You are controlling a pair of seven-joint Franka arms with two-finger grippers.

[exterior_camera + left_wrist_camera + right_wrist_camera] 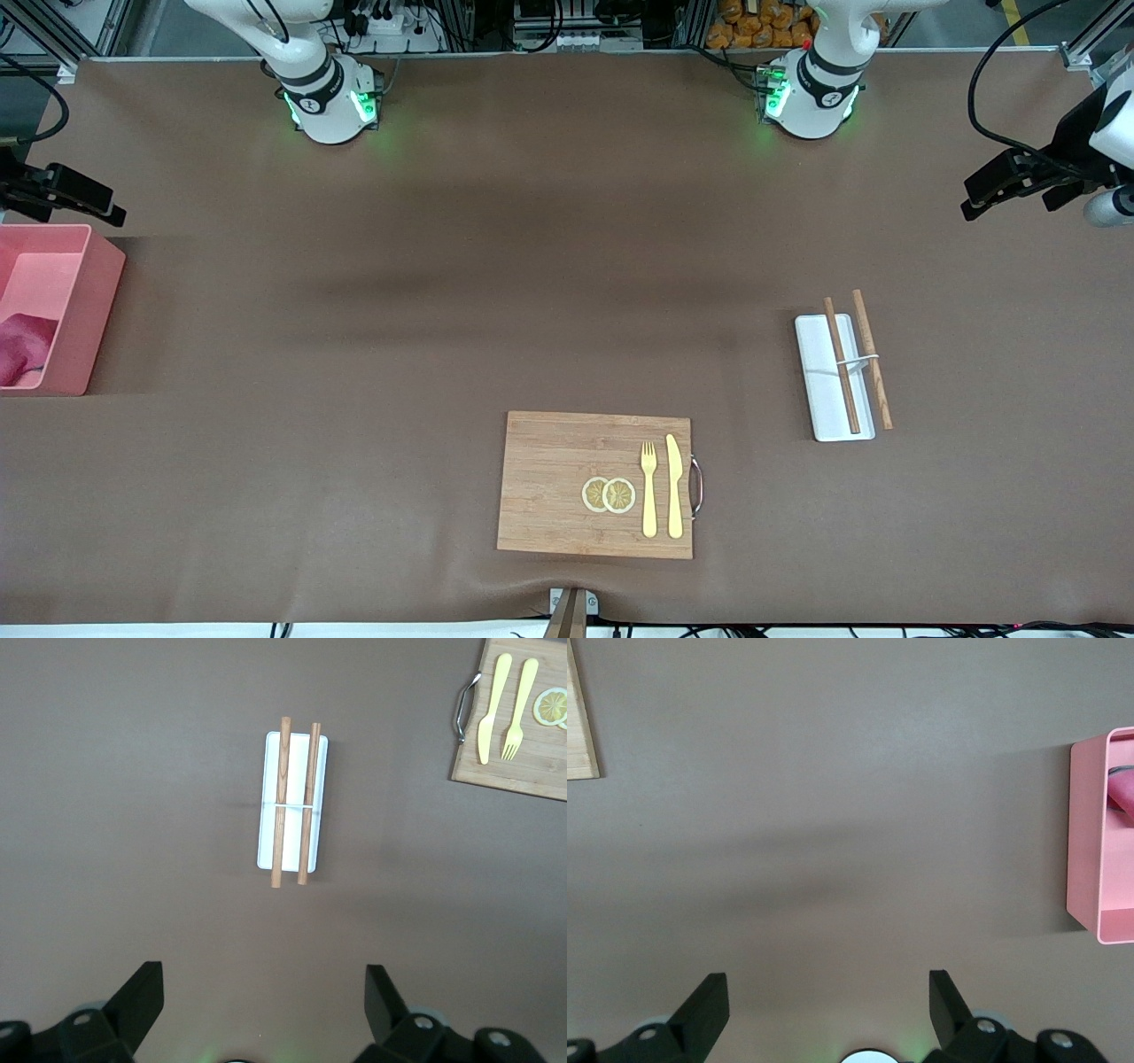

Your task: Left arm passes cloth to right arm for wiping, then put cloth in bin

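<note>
Nearest the front camera a wooden board [595, 484] lies on the brown tabletop [443, 292], carrying two lemon slices [609, 494], a yellow fork [648, 488] and a yellow knife [674, 486]. Farther from the camera, toward the left arm's end, a white tray [831, 377] bears two wooden sticks [858, 361]; toward the right arm's end the cloth [22, 346] lies inside the bin [84, 310]. The left tool [264, 997] hangs released and empty over bare tabletop near the tray, and the right tool [828, 997] hangs released and empty over bare tabletop beside the bin.
</note>
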